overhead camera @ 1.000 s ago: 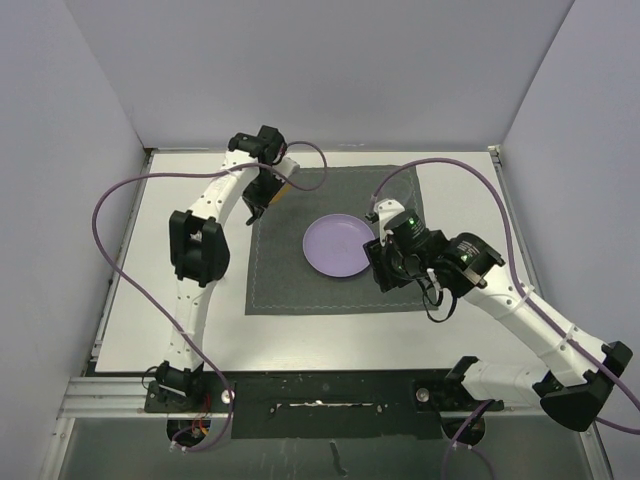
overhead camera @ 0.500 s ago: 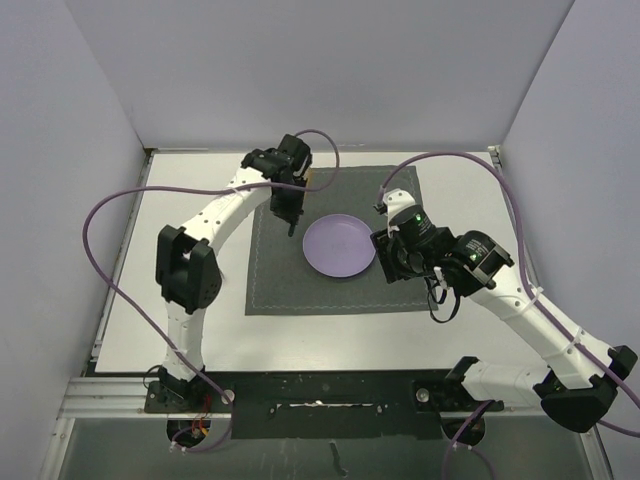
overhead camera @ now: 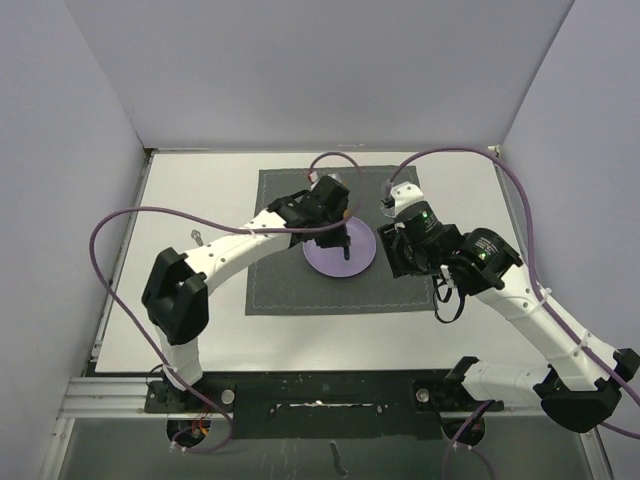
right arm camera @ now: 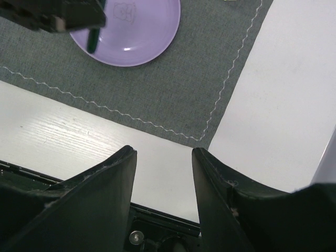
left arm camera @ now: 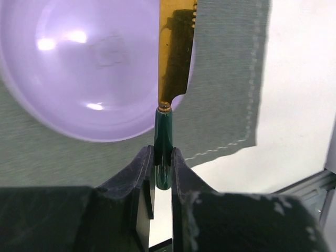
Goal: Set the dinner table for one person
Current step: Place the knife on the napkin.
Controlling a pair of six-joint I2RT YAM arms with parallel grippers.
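White and smooth, the large rectangular dinner table [overhead camera: 180, 300] spreads under everything, its bare surface showing along the left, near and right edges. A dark grey square cloth placemat [overhead camera: 275, 280] with pale zigzag stitching lies on its middle, closer to the far edge than to the near one. The left arm reaches from the near left corner across the placemat, and the left gripper [left arm camera: 163, 157] has its jaws clamped on the dark green handle of a gold-bladed table knife [left arm camera: 172, 79]. The blade points away from the fingers, over the rim of a round lilac plastic plate [overhead camera: 335, 264] that sits on the placemat at about its centre; whether the blade touches the plate cannot be told. Just beside the plate's right rim hangs the right gripper [right arm camera: 163, 157], jaws apart with nothing between them, above the right part of the placemat, about midway between its far and near edges.
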